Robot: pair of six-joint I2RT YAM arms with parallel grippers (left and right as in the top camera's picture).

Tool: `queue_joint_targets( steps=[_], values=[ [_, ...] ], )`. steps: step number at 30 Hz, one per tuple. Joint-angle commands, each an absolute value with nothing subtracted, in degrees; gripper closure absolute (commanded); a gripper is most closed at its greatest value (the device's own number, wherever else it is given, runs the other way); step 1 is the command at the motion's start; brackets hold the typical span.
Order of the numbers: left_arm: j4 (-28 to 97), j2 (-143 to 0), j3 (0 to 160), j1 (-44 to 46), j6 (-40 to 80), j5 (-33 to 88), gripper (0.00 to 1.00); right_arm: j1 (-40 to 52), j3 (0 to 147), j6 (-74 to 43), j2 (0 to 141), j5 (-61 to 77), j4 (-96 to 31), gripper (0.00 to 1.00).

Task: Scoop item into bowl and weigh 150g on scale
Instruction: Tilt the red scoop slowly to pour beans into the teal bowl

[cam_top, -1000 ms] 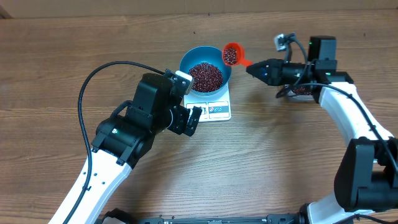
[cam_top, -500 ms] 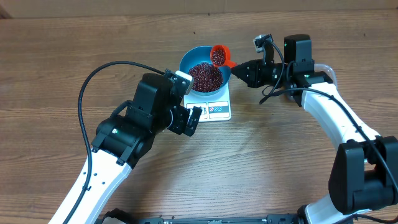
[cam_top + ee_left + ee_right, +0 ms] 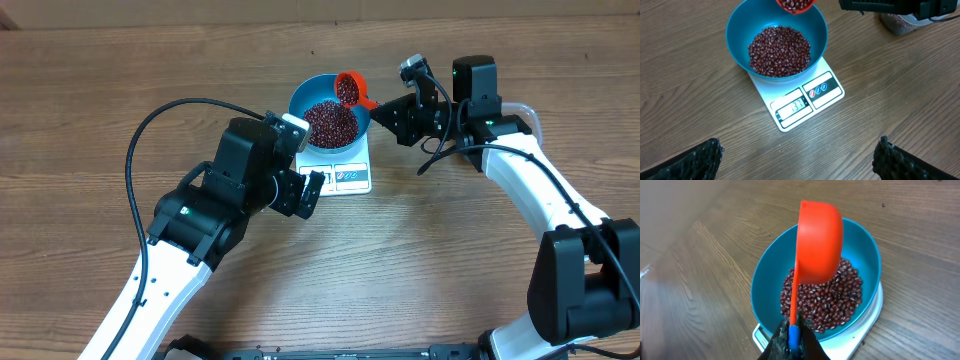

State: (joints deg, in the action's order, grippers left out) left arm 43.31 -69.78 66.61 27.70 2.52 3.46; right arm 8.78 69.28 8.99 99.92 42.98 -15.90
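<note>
Where the earlier views put the orange scoop [image 3: 347, 88] already partly tipped at the right rim of the blue bowl [image 3: 298, 101], it now sits a little further over the bowl's right rim, rolled partway onto its side. Right pincer [image 3: 792, 339] is pressed together on the scoop's handle; the wrist has turned and the arm has swung in toward the bowl. Overhead: beans still show in the scoop's mouth, and I can make out no falling stream. Right wrist view: the scoop's underside faces the camera, directly above the beans [image 3: 822, 302] already heaped in the bowl. The bowl stands on the white scale [image 3: 812, 97], unmoved; the display is lit, its digits too small to trust. Left pincer [image 3: 303, 190] is spread wide, holding nothing, parked just in front of the scale as before. A clear tub [image 3: 896, 24] of spare beans stands off to the right on the desk [image 3: 890, 100]. Judgement: the pour is beginning. This load adds weight, so tip slowly and watch the reading, or it may overshoot.
</note>
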Motion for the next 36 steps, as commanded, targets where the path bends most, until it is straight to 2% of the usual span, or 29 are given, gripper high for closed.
queue_joint_targets(
  steps=[1,9,36],
  values=[
    [43.29,-70.02,66.04,27.4,1.26,3.92,0.0,9.06,69.06,13.13,99.98,41.95,-15.46,0.96],
    [43.29,-70.02,66.04,27.4,1.26,3.92,0.0,9.06,69.06,18.35,99.98,42.04,-15.46,0.96],
    [43.29,-70.02,66.04,27.4,1.26,3.92,0.0,9.06,69.06,18.52,99.98,42.04,-15.46,0.96]
  ],
)
